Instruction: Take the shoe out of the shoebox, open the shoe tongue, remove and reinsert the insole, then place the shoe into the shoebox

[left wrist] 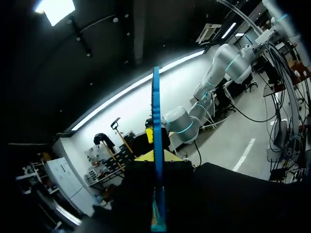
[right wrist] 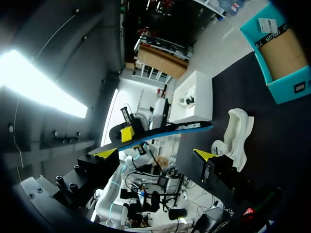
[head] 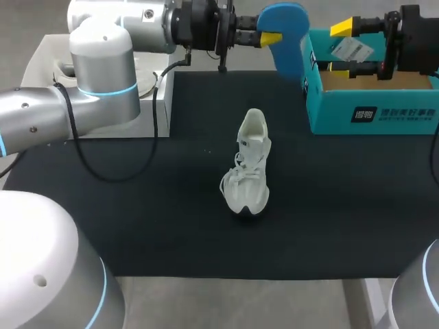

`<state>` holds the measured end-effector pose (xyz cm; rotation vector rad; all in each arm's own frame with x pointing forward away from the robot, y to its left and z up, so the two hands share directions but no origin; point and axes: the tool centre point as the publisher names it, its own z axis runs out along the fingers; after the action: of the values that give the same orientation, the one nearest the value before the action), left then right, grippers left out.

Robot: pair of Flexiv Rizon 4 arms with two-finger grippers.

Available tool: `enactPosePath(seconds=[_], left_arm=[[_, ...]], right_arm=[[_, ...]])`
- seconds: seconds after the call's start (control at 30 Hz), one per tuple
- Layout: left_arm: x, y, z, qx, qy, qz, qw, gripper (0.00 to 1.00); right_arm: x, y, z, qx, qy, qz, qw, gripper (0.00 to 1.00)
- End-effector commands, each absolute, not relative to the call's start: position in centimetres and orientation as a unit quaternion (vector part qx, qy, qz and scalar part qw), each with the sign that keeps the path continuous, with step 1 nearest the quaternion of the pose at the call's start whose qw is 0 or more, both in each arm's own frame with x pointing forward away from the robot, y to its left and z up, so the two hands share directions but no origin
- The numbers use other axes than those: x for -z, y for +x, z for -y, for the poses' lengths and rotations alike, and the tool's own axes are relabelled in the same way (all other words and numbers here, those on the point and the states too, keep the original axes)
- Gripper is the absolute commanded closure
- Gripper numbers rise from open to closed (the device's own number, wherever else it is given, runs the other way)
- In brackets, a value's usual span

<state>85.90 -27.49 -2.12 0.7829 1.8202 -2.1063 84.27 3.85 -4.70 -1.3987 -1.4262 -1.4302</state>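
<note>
Head view: left jaws pinch blue insole (head: pixel 288 27); right jaws spread; white shoe (head: pixel 250 168) upright.

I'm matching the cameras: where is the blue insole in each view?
Head view: blue insole at the far side, in the left pincer, beside the shoebox.
Left wrist view: blue insole edge-on in its own pincer.
Right wrist view: blue insole ahead of the open right pincer, near the white shoe.
Landmark: the white shoe, head and right wrist views only.
</note>
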Motion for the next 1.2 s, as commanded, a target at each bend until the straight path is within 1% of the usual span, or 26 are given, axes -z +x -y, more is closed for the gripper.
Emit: enactPosePath(seconds=[0.03,0.37,0.4,0.43,0.47,0.5,0.53,0.57,0.6,1.2], left_arm=[[1.9,86.0,27.5,0.748,0.14,-0.648,-0.044,1.0],[1.9,86.0,27.5,0.748,0.14,-0.648,-0.044,1.0],[1.6,86.7,27.8,0.754,0.058,-0.65,-0.076,1.0],[1.6,87.2,28.0,0.754,-0.007,-0.638,-0.156,1.0],[2.0,87.6,28.3,0.733,-0.085,-0.638,-0.221,1.0],[2.4,87.7,28.5,0.704,-0.131,-0.634,-0.292,1.0],[2.5,87.2,28.6,0.697,-0.129,-0.616,-0.344,1.0],[2.8,86.8,28.8,0.661,-0.168,-0.636,-0.36,1.0],[2.9,86.5,28.9,0.656,-0.156,-0.653,-0.345,1.0],[2.9,86.5,28.9,0.656,-0.156,-0.653,-0.345,1.0]], right_arm=[[4.8,84.3,-4.0,0.549,-0.537,0.546,0.335,0.0],[4.8,84.3,-4.0,0.549,-0.537,0.546,0.335,0.0],[4.8,84.3,-4.0,0.549,-0.537,0.546,0.335,0.0],[4.8,84.3,-4.0,0.549,-0.537,0.546,0.335,0.0],[4.8,84.3,-4.0,0.549,-0.537,0.546,0.335,0.0],[4.8,84.3,-4.0,0.549,-0.537,0.546,0.335,0.0],[4.8,84.3,-4.0,0.549,-0.537,0.546,0.335,0.0],[4.8,84.3,-4.0,0.549,-0.537,0.546,0.335,0.0],[4.8,84.3,-4.0,0.549,-0.537,0.546,0.335,0.0],[4.8,84.3,-4.0,0.549,-0.537,0.546,0.335,0.0]])
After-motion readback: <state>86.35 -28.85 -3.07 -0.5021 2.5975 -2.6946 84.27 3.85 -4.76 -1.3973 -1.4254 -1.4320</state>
